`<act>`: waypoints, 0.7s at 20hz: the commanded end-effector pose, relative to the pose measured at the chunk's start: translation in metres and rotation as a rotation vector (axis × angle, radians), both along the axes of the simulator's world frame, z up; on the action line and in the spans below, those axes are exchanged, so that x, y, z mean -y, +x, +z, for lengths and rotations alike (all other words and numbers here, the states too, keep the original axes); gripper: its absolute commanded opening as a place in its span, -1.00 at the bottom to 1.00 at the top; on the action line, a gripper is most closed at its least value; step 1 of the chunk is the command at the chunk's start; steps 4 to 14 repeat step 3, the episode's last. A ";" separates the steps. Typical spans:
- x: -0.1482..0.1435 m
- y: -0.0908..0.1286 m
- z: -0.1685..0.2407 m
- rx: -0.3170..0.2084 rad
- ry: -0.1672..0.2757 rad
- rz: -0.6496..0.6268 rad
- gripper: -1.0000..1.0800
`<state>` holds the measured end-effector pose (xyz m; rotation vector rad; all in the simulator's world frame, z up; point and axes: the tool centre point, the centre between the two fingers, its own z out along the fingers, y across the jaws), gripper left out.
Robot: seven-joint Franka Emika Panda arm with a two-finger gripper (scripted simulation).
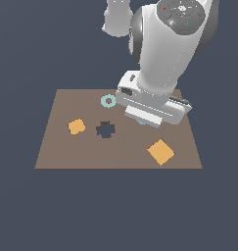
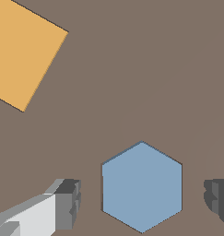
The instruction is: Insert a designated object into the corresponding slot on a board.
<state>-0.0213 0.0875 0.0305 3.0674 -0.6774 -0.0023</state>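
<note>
In the wrist view the blue hexagonal block (image 2: 142, 186) lies flat on the brown board (image 2: 155, 69). A thin dark line runs around its edge, so it seems to sit in the hexagonal slot, whose dark hole does not show. My gripper (image 2: 142, 200) is open, with one finger (image 2: 67, 203) on each side of the block and a gap between each finger and it. In the exterior view the hand (image 1: 152, 105) hangs low over the board (image 1: 61, 152) and hides the block except for a blue sliver (image 1: 141, 121).
An orange square (image 1: 160, 152) lies near the hand and also shows in the wrist view (image 2: 26, 53). A dark gear-shaped hole (image 1: 106, 130), an orange gear-shaped piece (image 1: 76, 126) and a light-teal ring (image 1: 108, 101) are on the board.
</note>
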 end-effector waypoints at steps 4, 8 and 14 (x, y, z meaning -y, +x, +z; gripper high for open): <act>0.000 0.000 0.000 0.000 0.000 0.000 0.92; 0.000 0.000 0.000 0.000 0.000 0.000 0.92; 0.000 0.000 0.000 0.000 0.000 0.000 0.92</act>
